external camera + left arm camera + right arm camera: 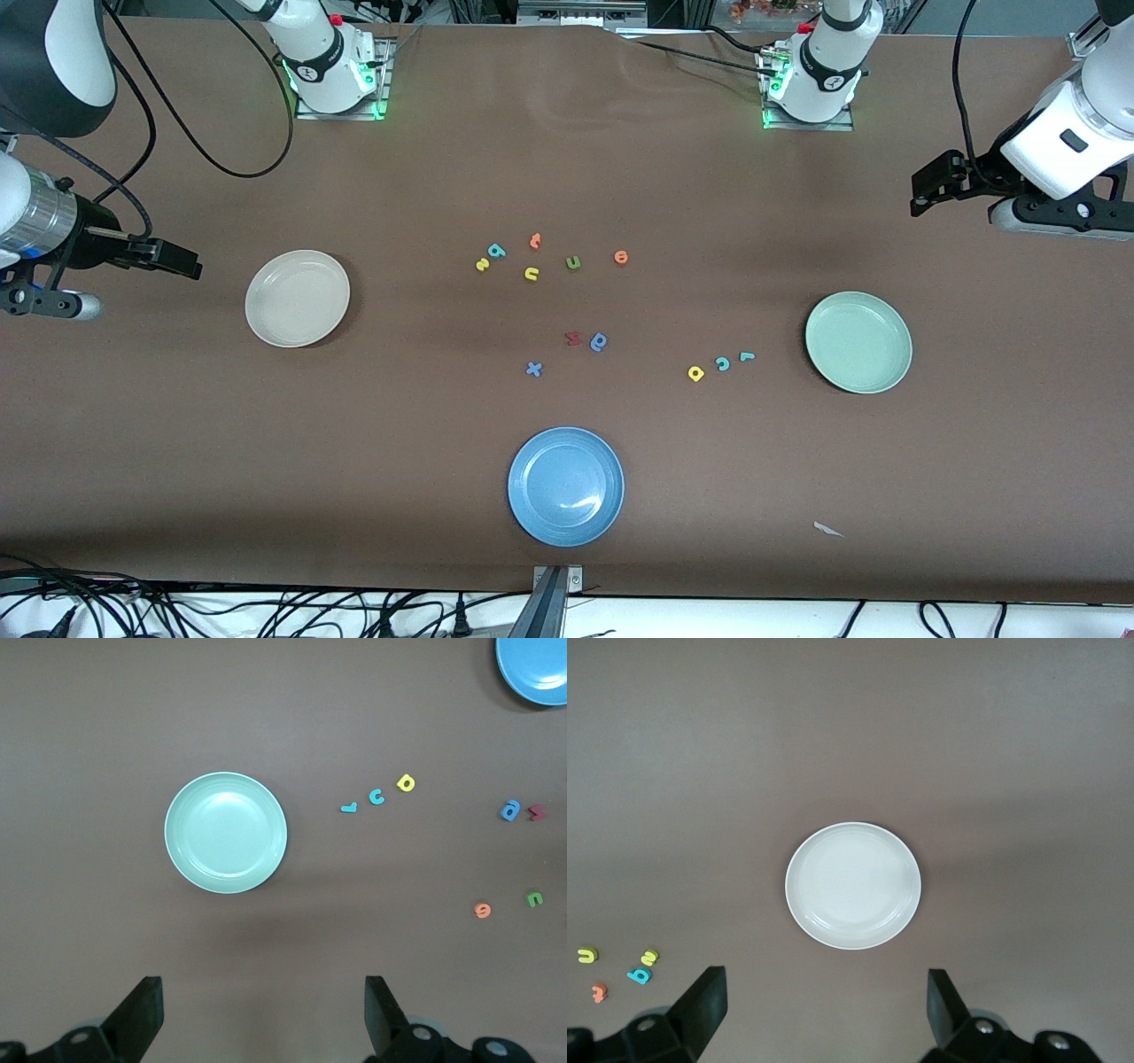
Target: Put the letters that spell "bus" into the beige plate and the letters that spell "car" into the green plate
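Both arms have their jaws spread: left gripper (257, 1014) above the round mint-green plate (226, 833), right gripper (824, 1014) above the round cream-beige plate (853, 885).

Blue plate (565, 486) nearest the camera, blue x (533, 369), dark red letter (573, 338), green u (573, 262)
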`<action>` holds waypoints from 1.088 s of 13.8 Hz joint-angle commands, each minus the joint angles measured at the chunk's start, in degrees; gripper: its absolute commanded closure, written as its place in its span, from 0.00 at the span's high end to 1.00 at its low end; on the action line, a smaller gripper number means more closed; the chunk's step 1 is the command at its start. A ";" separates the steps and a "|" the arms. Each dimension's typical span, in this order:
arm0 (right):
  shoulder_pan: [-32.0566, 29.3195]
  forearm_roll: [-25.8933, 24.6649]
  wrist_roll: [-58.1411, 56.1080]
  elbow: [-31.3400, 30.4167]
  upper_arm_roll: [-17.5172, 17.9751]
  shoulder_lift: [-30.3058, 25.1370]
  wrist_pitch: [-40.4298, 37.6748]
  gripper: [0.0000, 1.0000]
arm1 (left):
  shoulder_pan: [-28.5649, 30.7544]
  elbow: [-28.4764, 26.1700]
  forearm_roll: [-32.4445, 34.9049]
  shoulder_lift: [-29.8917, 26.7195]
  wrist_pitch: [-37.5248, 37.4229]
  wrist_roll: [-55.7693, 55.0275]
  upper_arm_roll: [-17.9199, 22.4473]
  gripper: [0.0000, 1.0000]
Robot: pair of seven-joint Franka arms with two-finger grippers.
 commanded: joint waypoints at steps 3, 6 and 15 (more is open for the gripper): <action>-0.14 1.02 -0.40 0.07 0.15 -0.28 -0.76 1.00 | 1.32 -1.68 -0.54 -1.69 1.51 -0.02 -0.21 1.00; -0.14 1.02 -0.40 0.07 0.06 -0.28 -0.85 1.00 | 1.06 -2.02 -0.54 0.84 2.13 -0.28 -0.21 1.00; -0.14 1.02 -0.40 0.07 0.15 -0.37 -0.85 1.00 | 0.44 -7.29 -1.50 2.44 4.40 -0.62 -0.21 0.95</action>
